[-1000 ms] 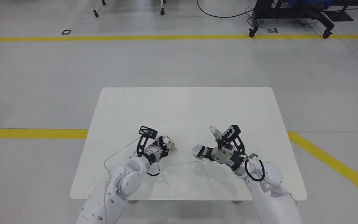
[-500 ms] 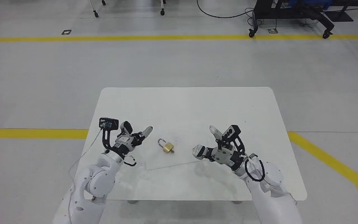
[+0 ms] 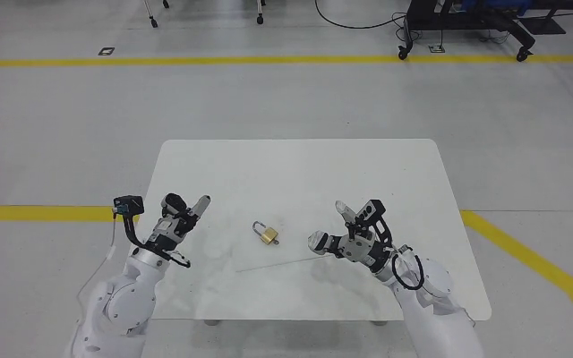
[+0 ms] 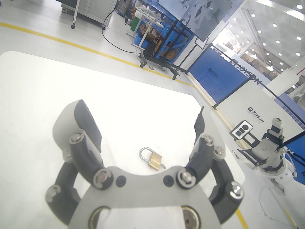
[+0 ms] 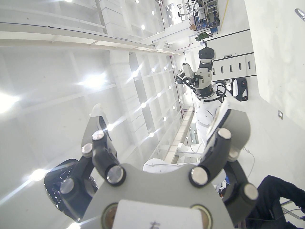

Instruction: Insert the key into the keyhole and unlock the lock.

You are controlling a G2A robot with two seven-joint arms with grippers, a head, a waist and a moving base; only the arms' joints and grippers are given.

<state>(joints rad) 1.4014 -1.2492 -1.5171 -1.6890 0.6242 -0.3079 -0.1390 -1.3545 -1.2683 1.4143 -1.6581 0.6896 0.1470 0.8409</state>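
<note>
- The brass padlock (image 3: 267, 234) lies flat on the white table (image 3: 358, 170), toward the near-middle of it, with its silver shackle (image 4: 143, 152) pointing away from the robot.
- A small silvery piece (image 4: 163, 166) sticks out of the end of the lock body opposite the shackle. It looks like the key, though it is too small to be sure.
- The left gripper (image 3: 188, 203) hangs over the left part of the table, its claw spread wide and holding nothing. In its wrist view the two dark-padded fingers (image 4: 85, 122) frame the padlock, which lies on the table beyond them and well apart from them.
- The right gripper (image 3: 329, 225) sits over the near right part of the table, to the right of the padlock and not touching it. Its claw is also spread and empty.
- The right gripper (image 5: 162, 106) is turned on its side, facing across toward the other arm.
- The padlock rests between the two grippers, nearer the right one.
</note>
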